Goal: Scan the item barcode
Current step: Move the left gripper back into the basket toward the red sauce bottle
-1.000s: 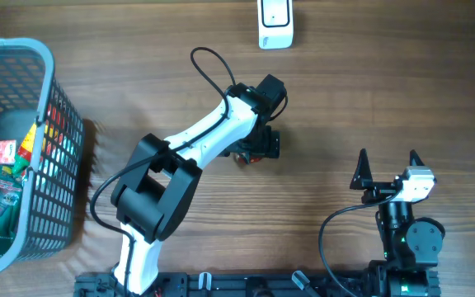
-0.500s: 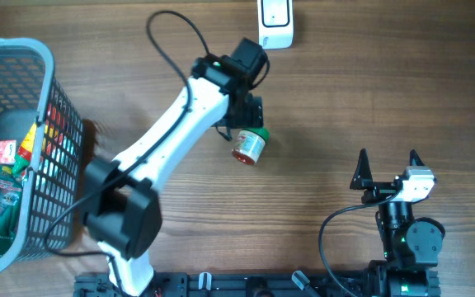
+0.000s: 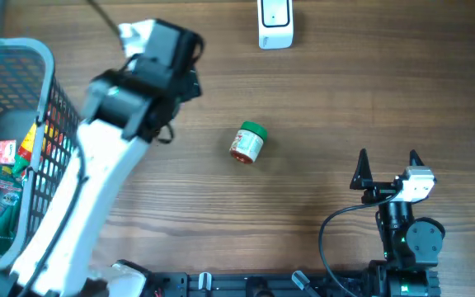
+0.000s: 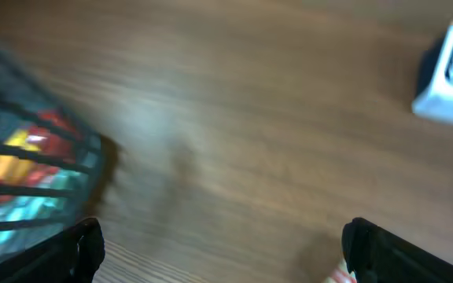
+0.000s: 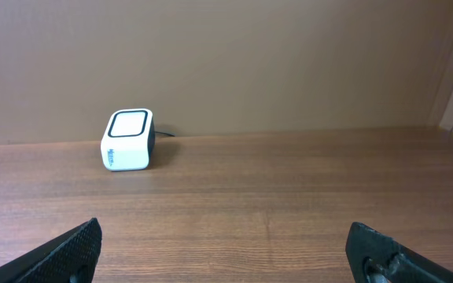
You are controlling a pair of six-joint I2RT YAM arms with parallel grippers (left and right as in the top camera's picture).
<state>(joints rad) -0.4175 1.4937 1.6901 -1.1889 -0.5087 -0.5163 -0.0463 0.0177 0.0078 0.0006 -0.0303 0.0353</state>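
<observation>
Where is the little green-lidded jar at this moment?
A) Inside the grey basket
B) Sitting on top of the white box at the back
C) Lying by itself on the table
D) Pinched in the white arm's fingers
C: the jar lies on its side on the wooden table, and both the left fingers and the right fingers are open and away from it.

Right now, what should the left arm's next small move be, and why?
Probably swing the left gripper over the basket for an item: it hangs open and empty beside the basket's rim, while the jar lies alone on the table, apart from the scanner.
</observation>
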